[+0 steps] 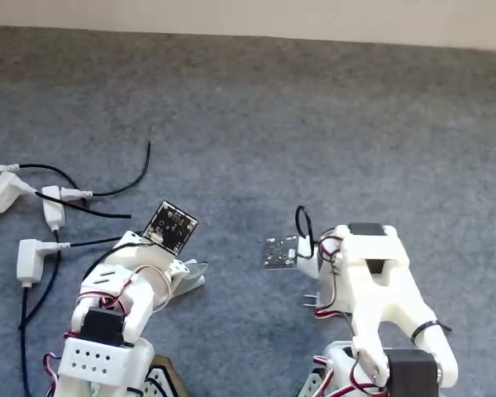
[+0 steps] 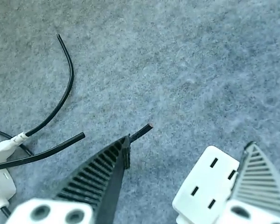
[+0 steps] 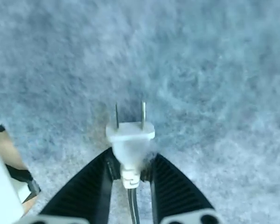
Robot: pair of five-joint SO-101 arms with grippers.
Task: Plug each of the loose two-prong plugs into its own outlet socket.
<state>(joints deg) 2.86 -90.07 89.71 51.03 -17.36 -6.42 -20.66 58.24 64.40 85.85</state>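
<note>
My right gripper point(image 3: 130, 161) is shut on a white two-prong plug point(image 3: 129, 133), which it holds by the base with the prongs pointing away over the grey carpet. From above, its prongs point(image 1: 311, 301) stick out toward the left arm. A white outlet block point(image 2: 207, 186) with several slot pairs lies between the fingers of my left gripper point(image 2: 189, 142). It rests against the pale finger point(image 2: 256, 177), with a wide gap to the black finger point(image 2: 107, 172). That gripper point(image 1: 190, 277) is open and low over the carpet.
White plugs point(image 1: 54, 207) point(image 1: 31, 256) on black cables sit in outlet blocks at the left, beside a white adaptor point(image 1: 0, 190) at the edge. A cut cable end point(image 2: 147, 127) lies just past the black finger. Bare carpet point(image 1: 314, 124) stretches ahead.
</note>
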